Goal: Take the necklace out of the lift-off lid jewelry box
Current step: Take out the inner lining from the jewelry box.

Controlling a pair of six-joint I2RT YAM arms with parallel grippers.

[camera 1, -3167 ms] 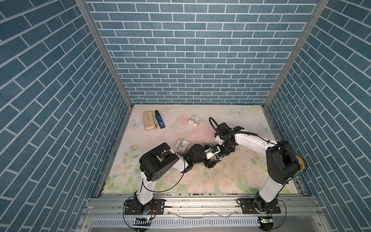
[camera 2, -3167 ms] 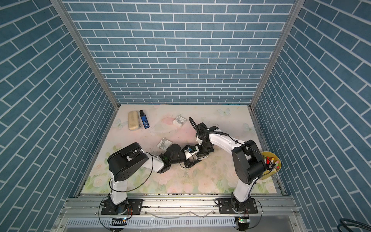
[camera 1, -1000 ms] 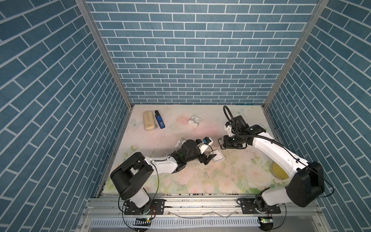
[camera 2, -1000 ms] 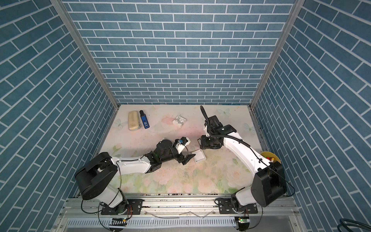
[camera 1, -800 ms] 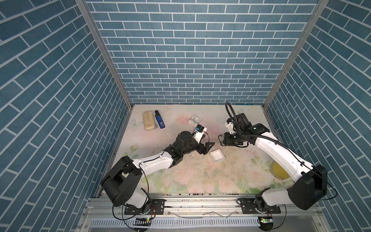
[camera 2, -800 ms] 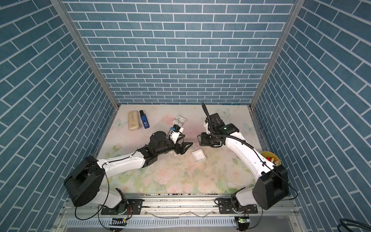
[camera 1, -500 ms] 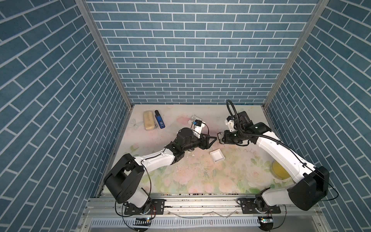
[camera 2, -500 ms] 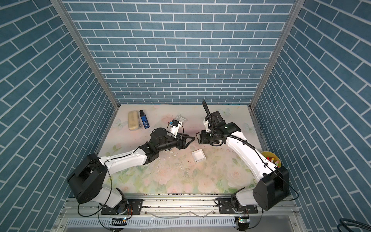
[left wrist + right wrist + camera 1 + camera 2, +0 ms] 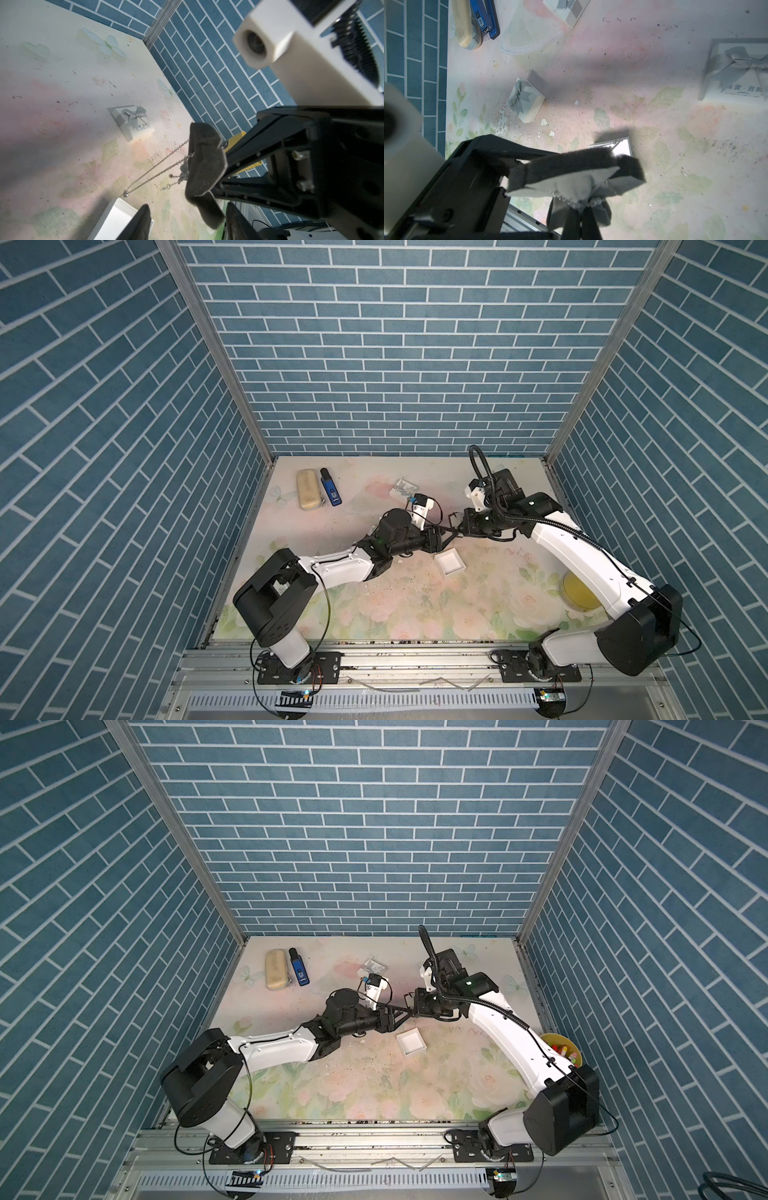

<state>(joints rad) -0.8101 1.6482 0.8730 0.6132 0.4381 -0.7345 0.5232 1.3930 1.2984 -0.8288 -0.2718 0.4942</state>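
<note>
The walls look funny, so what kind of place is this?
Probably a robot test booth: blue brick-pattern walls box in a flowery table, with two robot arms mounted on a metal rail.

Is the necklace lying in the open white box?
No, the necklace dangles from the foam pad pinched by the right gripper, above the box.

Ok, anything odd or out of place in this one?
Yes. The pad is out of the box, pinched and bent in the right hand in mid-air, the necklace dangling from it. The mat is flaking too.
</note>
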